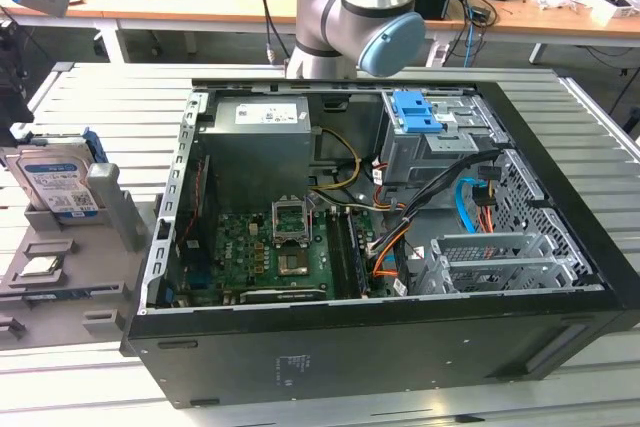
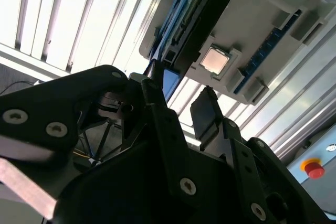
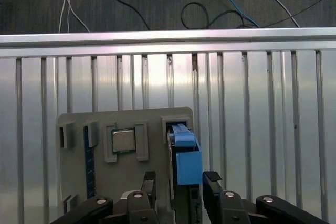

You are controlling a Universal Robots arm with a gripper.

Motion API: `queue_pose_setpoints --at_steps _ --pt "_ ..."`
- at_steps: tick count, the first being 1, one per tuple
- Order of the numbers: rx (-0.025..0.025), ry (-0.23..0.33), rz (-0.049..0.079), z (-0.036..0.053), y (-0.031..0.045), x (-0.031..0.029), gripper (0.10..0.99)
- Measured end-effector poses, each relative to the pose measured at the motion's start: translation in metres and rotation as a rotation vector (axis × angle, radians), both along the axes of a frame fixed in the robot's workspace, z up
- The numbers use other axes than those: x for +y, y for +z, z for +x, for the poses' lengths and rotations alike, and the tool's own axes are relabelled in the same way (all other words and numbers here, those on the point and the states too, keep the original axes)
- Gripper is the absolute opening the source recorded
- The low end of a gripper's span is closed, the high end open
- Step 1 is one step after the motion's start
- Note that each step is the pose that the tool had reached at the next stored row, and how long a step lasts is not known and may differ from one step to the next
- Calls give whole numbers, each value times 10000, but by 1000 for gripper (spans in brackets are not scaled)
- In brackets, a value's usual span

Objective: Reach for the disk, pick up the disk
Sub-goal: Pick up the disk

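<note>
The disk (image 1: 55, 182) stands on edge in a grey holder (image 1: 115, 212) at the exterior view's left, silver-grey with a white-and-blue label and a blue rail. In the first wrist view I look down on its top edge and blue rail (image 3: 187, 163). My gripper (image 3: 180, 182) is open there, one black fingertip (image 3: 149, 181) on each side of the disk's line and some way above it. In the second wrist view the gripper (image 2: 181, 111) points toward the disk's dark edge (image 2: 197, 17). Nothing is held.
A square silver processor chip (image 3: 123, 140) lies in the same holder beside the disk. An open computer case (image 1: 560, 297) with a blue latch piece (image 1: 415, 112) stands to the exterior view's right on the slatted metal table (image 3: 262, 129). A red button (image 2: 313, 168) sits by the table.
</note>
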State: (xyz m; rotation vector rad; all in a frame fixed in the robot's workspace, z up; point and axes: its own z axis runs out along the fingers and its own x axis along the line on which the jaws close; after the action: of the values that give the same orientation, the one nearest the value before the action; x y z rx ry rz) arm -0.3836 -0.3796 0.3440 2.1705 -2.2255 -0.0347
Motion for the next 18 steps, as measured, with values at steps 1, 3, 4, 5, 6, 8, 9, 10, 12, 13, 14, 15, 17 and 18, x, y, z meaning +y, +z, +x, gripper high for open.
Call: queue_pose_setpoints --at_steps 1,3,4,5,6,8,9,10,12,13,14,15,17,18 --pt "0 0 0 0 -4 0 482" --pt "0 0 0 0 -21 0 482" --pt "1 0 0 0 -26 0 482" --pt "-1 0 1 0 -30 0 482" --pt "0 0 0 0 -36 0 482" --pt "0 0 0 0 -43 0 482" --pt "1 0 0 0 -46 0 482" --pt "0 0 0 0 -50 0 482" --pt "0 0 0 0 -58 0 482" --pt "0 0 0 0 -61 0 482" --pt "-1 0 0 0 -66 0 482" --pt "-1 0 1 0 -74 0 482" --pt "-1 0 1 0 -90 0 482" --pt "-1 0 1 0 -102 0 482"
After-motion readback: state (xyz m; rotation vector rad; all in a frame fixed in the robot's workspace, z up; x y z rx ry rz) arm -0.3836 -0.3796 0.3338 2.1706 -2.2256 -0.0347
